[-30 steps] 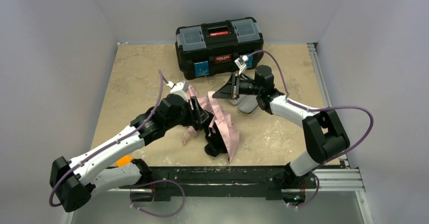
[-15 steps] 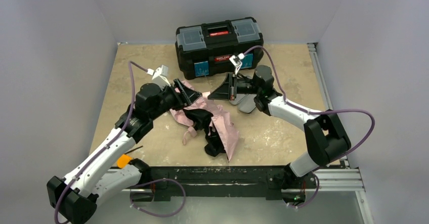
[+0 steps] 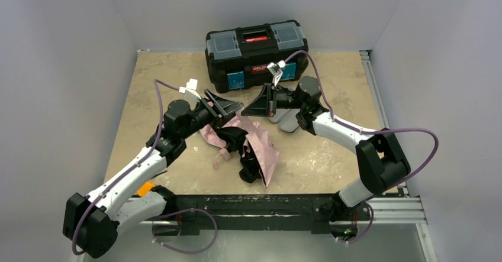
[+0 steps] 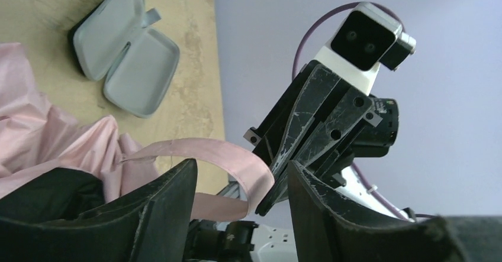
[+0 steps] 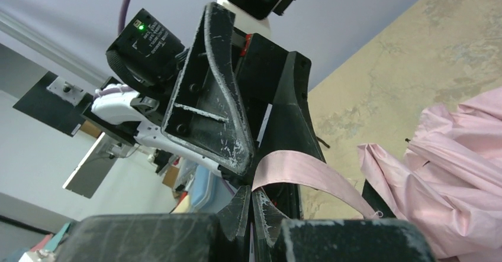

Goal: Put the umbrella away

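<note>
The pale pink umbrella (image 3: 260, 146) lies crumpled and partly folded on the table in front of both arms, its black shaft and ribs showing under the fabric (image 5: 450, 167). Its pink wrist strap (image 5: 296, 170) rises from the fabric in a loop. My right gripper (image 5: 251, 197) is shut on the end of the strap and holds it off the table. My left gripper (image 4: 241, 164) is open, tip to tip with the right gripper (image 3: 248, 112), and the strap loop (image 4: 225, 152) passes between its fingers (image 5: 207, 114) without being held.
A black toolbox (image 3: 256, 52) stands closed at the back of the table. A small grey hard case (image 4: 127, 49) lies open on the table just under the right wrist (image 3: 289, 122). Walls enclose the table on three sides.
My left gripper has risen and turned, and stands open round the strap. The right gripper has shifted slightly left.
</note>
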Motion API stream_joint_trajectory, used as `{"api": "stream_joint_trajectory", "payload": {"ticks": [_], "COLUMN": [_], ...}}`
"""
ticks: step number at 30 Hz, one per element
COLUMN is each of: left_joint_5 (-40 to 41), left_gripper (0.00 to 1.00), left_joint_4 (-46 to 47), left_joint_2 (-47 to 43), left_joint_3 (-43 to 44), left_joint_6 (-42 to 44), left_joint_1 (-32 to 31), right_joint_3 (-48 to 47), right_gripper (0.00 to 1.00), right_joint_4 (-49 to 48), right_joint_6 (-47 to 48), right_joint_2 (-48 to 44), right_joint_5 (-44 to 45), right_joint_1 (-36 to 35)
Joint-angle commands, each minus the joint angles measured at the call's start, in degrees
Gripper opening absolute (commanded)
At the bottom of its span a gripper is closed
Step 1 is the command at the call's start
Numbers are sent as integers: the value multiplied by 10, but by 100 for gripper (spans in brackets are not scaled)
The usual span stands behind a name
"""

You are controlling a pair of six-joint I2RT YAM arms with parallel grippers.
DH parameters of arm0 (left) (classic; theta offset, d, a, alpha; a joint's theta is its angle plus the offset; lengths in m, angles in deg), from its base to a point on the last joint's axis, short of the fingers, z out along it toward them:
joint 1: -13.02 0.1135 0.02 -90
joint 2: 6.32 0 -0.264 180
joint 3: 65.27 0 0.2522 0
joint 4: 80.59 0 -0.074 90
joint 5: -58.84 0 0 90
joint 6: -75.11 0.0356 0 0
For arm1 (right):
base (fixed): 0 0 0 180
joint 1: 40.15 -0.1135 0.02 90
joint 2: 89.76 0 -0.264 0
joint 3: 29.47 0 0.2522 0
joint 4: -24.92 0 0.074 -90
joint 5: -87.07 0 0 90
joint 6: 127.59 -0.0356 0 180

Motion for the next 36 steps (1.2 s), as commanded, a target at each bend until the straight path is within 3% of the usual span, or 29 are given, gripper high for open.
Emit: {"api": "stream_joint_trajectory", "payload": {"ticks": [1, 6, 11, 14, 19, 21, 24, 27, 30, 36], "left_joint_5": [-14, -7, 8, 28, 64, 64, 70, 60, 56, 34], "left_gripper": [54, 41, 0, 0, 0, 0, 0, 0, 0, 0], "left_joint_4": [88, 110, 100, 56, -44, -61, -98, -105, -102, -75], "left_joint_2": [14, 34, 39, 30, 6, 5, 11, 23, 35, 81], "left_joint_3": [-8, -9, 8, 29, 72, 86, 111, 121, 120, 120], "left_joint_6": [-69, -85, -64, -26, 51, 82, 123, 152, 173, 211], "left_joint_1": [3, 3, 3, 7, 43, 63, 88, 104, 110, 115], "right_joint_3": [-28, -24, -19, -21, -60, -77, -82, -95, -109, -102], "right_gripper": [0, 0, 0, 4, 64, 77, 89, 95, 94, 85], "right_joint_4": [-40, -51, -53, -29, 207, 278, 323, 393, 438, 423], "right_joint_6": [-1, -6, -6, 3, 153, 202, 219, 234, 231, 251], "right_joint_2": [-6, -1, -1, -5, -38, -48, -61, -67, -48, 26], "right_joint_5": [-14, -20, -22, -18, 53, 85, 149, 260, 333, 269], "right_joint_1": [-8, -15, -16, -16, -16, -16, -12, -3, 2, -4]}}
